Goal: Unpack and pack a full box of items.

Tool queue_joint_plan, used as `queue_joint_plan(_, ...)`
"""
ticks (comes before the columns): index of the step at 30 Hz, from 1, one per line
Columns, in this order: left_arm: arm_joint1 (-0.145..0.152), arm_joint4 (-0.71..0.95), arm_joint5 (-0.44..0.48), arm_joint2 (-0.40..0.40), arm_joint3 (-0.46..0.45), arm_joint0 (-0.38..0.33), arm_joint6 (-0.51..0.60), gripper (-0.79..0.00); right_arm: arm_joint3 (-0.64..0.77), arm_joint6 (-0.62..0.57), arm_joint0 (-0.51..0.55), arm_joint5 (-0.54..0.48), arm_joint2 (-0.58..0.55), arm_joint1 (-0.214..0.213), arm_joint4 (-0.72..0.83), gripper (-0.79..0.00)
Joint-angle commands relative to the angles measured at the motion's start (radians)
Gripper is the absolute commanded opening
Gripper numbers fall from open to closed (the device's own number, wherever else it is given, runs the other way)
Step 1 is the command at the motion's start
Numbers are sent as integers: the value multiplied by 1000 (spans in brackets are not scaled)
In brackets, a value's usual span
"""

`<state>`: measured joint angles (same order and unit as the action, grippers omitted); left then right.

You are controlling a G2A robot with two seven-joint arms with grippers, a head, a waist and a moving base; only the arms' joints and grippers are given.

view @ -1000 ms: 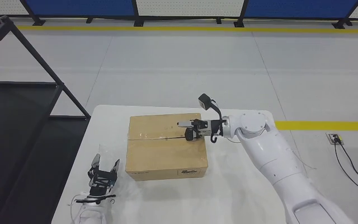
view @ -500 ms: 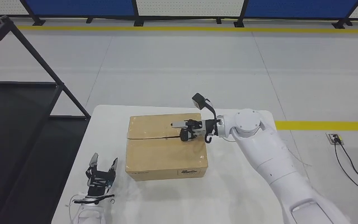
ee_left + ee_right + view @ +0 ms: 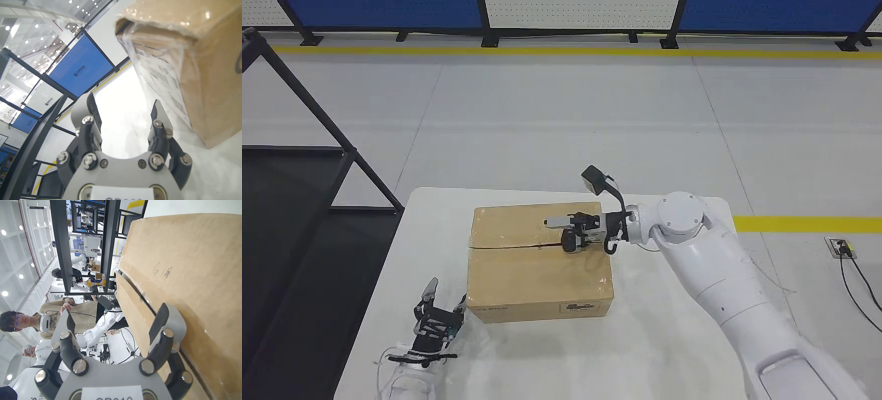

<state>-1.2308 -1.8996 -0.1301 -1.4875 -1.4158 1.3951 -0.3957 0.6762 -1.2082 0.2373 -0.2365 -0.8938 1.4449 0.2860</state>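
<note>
A short handwritten pen mark [image 3: 162, 271] stands on the top flap of the box [image 3: 189, 247], near its seam. A printed paper label [image 3: 164, 79] under clear film lies on the box's side, its lines too blurred to read. Well beyond the box, a blue panel [image 3: 79, 70] carries a small black logo.

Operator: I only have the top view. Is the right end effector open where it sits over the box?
Observer: Yes, the right end effector is open; one finger lies close along the box top by the seam.
Operator: Is that seam sealed?
Observer: No, a dark gap shows between the two flaps.
Operator: And the other arm?
Observer: The left end effector is open and empty, facing the box side that carries a clear plastic pouch.
</note>
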Motion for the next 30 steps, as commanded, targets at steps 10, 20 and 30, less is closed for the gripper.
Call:
queue_joint_plan(10, -20, -2, -107, 59, 113, -115, 62, -203, -2, -1, 1, 1, -2, 1, -7, 0)
queue_joint_plan(20, -41, 78, -236, 74, 125, -152, 37, -145, 1, -3, 1, 4, -9, -1, -14, 0)
queue_joint_plan(30, -35, 59, -121, 61, 132, -135, 41, -179, 6, -7, 2, 2, -15, -3, -19, 0)
